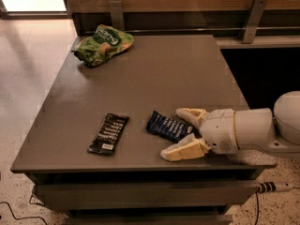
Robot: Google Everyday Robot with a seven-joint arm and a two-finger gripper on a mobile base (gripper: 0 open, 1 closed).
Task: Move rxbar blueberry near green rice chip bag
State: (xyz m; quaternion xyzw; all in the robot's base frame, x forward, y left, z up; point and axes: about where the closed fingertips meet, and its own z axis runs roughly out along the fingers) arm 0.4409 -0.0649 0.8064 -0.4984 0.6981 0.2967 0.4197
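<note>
The tool [171,133] sits low over the surface [168,74] near the front edge, towards the front right corner, reaching in from the right on a white arm [253,130]. Its two pale fingers [183,150] are spread apart. One lies towards the back and one towards the front edge, and the right end of the blue bar [165,125] lies in the gap between them. Whether either finger touches the wrapper cannot be told.

The blue bar lies flat on the surface close to the front edge, a little right of the middle. It is turned at a slant, with its left end pointing towards the middle of the surface. White lettering runs across its dark wrapper.

A black bar [108,133] lies flat to the left of it, also near the front edge. The two bars are apart, with bare surface between them.

The green bag [103,45] rests at the back left corner, puffy and slightly crumpled, well apart from both bars and from the tool.

Below the front edge runs a drawer front [140,193], and a cable [272,187] hangs at the lower right.
</note>
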